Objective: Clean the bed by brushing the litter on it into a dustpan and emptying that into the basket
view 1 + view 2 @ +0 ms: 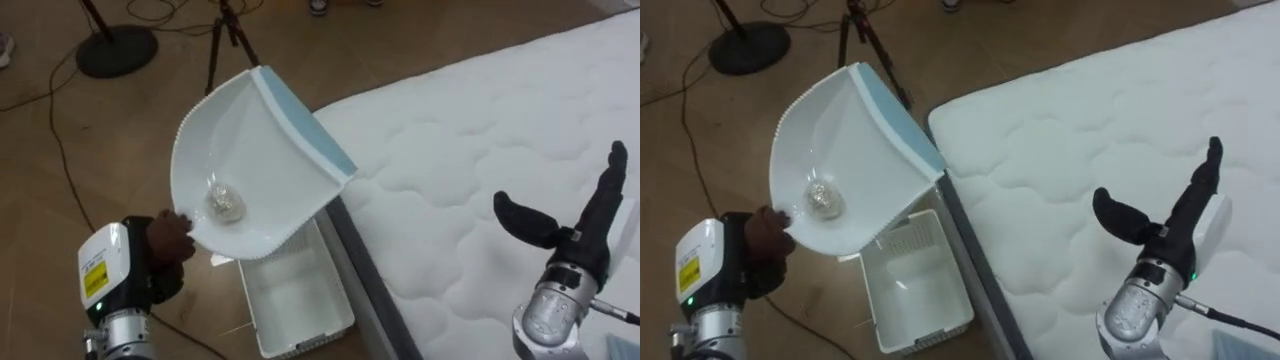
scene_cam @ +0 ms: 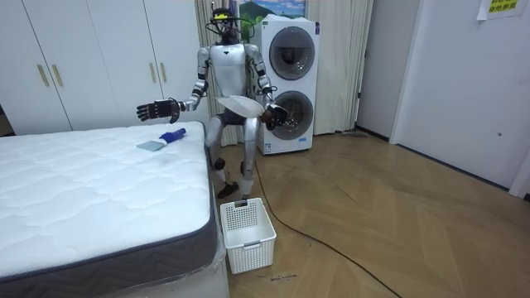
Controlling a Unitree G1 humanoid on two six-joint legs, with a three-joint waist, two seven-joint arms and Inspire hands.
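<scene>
dustpan: white plastic dustpan with blue lip (image 1: 265, 165), not yet above the white slatted plastic basket (image 1: 310, 337), lip raised
left hand (image 1: 165, 245): clenched on the pan's handle
trash: crumpled shiny wad (image 1: 227, 203), low in the pan, not yet over the basket
right hand (image 1: 560, 235): fingers released, over white quilted mattress (image 1: 480, 120) beside the basket
risk: lip is not yet over the basket, so tipping may drop the wad on the floor
</scene>
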